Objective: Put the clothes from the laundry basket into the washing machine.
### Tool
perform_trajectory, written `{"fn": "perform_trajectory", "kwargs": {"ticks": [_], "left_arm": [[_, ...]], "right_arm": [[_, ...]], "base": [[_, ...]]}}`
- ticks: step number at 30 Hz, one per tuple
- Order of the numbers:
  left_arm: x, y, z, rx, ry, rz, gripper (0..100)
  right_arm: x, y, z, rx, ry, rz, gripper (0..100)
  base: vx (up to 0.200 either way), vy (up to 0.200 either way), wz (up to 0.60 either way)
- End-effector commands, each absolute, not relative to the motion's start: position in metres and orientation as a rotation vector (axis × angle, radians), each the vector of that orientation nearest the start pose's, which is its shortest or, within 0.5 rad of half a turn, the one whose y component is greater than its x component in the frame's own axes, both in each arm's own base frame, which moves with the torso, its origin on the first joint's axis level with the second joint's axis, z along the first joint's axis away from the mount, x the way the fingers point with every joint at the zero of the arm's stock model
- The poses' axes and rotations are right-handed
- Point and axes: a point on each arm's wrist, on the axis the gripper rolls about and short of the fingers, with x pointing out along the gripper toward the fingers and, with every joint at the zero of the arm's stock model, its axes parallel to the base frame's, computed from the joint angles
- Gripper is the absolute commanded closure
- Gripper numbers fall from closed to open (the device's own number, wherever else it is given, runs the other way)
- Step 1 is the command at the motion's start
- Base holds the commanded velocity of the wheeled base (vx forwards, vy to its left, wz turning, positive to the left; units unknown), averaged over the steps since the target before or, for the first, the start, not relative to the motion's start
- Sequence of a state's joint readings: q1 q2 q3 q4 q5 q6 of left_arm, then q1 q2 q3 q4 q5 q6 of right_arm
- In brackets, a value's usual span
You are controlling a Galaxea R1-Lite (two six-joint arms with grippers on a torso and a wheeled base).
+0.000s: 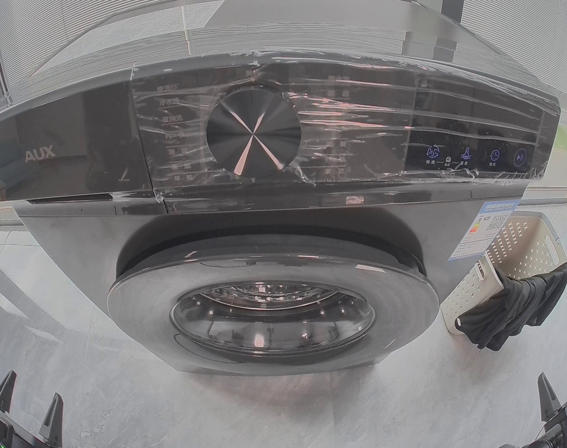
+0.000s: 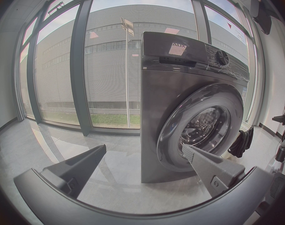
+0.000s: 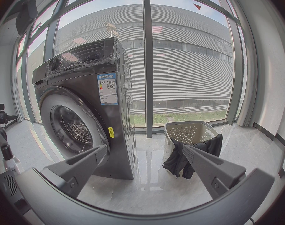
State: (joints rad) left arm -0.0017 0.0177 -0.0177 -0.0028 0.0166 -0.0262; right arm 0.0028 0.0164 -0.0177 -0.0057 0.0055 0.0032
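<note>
Grey floor tiles point(image 1: 358, 406) run under the washing machine point(image 1: 271, 219), whose round glass door point(image 1: 272, 315) sits shut ahead of both tools. The left gripper point(image 1: 29, 402) and right gripper point(image 1: 563, 384) hang low, fingers spread, holding nothing. Beyond the right gripper, dark clothes point(image 1: 514, 306) drape over the rim of the white laundry basket point(image 1: 532, 244), which is partly cut off by the machine's corner.

From the left wrist, the door lies ahead of the splayed fingers, with the clothes far beyond it.

From the right wrist, basket and clothes lie straight ahead. The basket's inside is hard to make out.
</note>
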Motion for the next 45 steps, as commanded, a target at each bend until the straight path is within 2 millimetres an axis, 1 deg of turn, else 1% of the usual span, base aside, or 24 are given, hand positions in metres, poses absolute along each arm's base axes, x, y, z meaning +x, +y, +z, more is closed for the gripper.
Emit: {"fn": "perform_trajectory", "kwargs": {"ticks": [1,29,30,31,32,33,34,35,36,38,39,40,41,42,45], "left_arm": [[-0.023,0.0,0.076,-0.026,-0.005,0.015,0],[-0.023,0.0,0.076,-0.026,-0.005,0.015,0],[-0.023,0.0,0.076,-0.028,-0.005,0.015,0],[-0.023,0.0,0.076,-0.026,-0.005,0.015,0],[-0.023,0.0,0.076,-0.026,-0.005,0.015,0],[-0.023,0.0,0.076,-0.026,-0.005,0.015,0],[-0.023,0.0,0.076,-0.026,-0.005,0.015,0],[-0.023,0.0,0.076,-0.026,-0.005,0.015,0],[-0.023,0.0,0.076,-0.026,-0.005,0.015,0],[-0.023,0.0,0.076,-0.026,-0.005,0.015,0],[-0.023,0.0,0.076,-0.026,-0.005,0.015,0],[-0.023,0.0,0.076,-0.026,-0.005,0.015,0],[-0.023,0.0,0.076,-0.026,-0.005,0.015,0],[-0.023,0.0,0.076,-0.026,-0.005,0.015,0],[-0.023,0.0,0.076,-0.026,-0.005,0.015,0]], "right_arm": [[-0.023,0.0,0.076,0.003,-0.006,0.009,0],[-0.023,0.0,0.076,0.011,-0.008,0.009,0],[-0.023,0.0,0.08,0.023,-0.032,0.022,0],[-0.028,0.001,0.096,0.035,-0.114,0.036,0],[-0.037,0.001,0.121,0.067,-0.22,0.06,0],[-0.046,0.001,0.139,0.089,-0.286,0.086,0],[-0.051,0.001,0.152,0.098,-0.307,0.11,0],[-0.052,0.002,0.164,0.091,-0.274,0.166,0],[-0.049,0.002,0.165,0.082,-0.236,0.201,0],[-0.04,0.007,0.157,0.018,-0.088,0.371,0],[-0.036,0.008,0.154,-0.003,-0.047,0.431,0],[-0.028,0.009,0.151,-0.006,0.016,0.486,0],[-0.025,0.01,0.15,-0.007,0.029,0.5,0],[-0.01,0.011,0.15,0.003,0.114,0.567,0],[0.014,0.014,0.157,0.011,0.18,0.691,0]], "base": [[0.0,0.0,0.0],[0.0,0.0,0.0],[0.0,0.0,0.0],[0.0,0.0,0.0],[0.0,0.0,0.0],[0.0,0.0,0.0],[0.0,0.0,0.0],[0.0,0.0,0.0],[0.0,0.0,0.0],[0.0,0.0,0.0],[0.0,0.0,0.0],[0.0,0.0,0.0],[0.0,0.0,0.0],[0.0,0.0,0.0],[0.0,0.0,0.0]]}}
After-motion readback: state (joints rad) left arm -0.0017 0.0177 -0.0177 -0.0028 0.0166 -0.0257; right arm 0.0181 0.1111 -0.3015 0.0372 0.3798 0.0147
